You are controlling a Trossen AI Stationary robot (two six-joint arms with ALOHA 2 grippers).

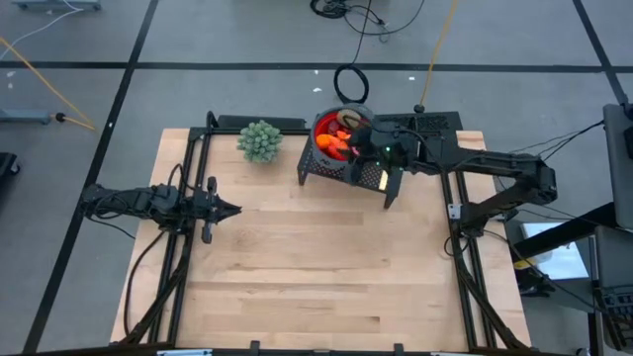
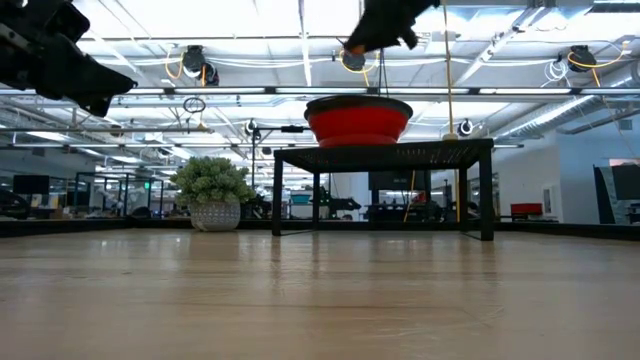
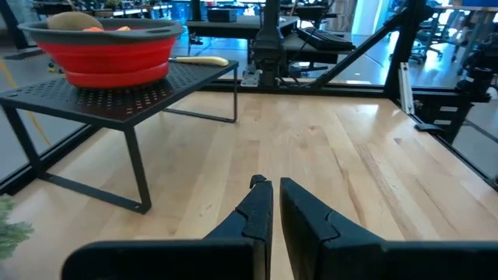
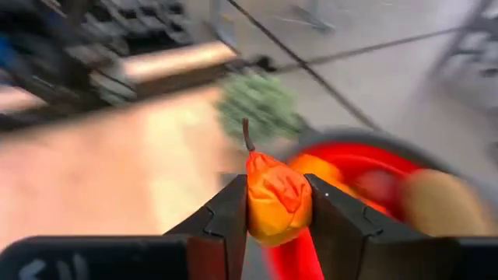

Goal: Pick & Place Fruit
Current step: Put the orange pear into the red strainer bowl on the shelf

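Orange fruit (image 4: pixel 277 201) pinched in right claw (image 4: pixel 278 204)

Table (image 1: pixel 316 267): pale blond wood with plank seams, framed in black rails.
Bowl (image 2: pixel 358 120), upper centre of the low view: bright red, dark grey rim.
Stand (image 2: pixel 385 155) beneath it: black perforated mesh, black legs.
Fruit in the right claw (image 4: pixel 277 204): the fruit piece (image 4: pixel 277 198) is orange shading to yellow, with a dark brown stem.
Bowl contents (image 1: pixel 334 141): orange and red pieces.
Knobbly bunch (image 1: pixel 260 140), upper centre-left of the high view: pale green.
Left claw (image 3: pixel 270 204): matt black.
Floor (image 1: pixel 247 40): grey, crossed by black lines.
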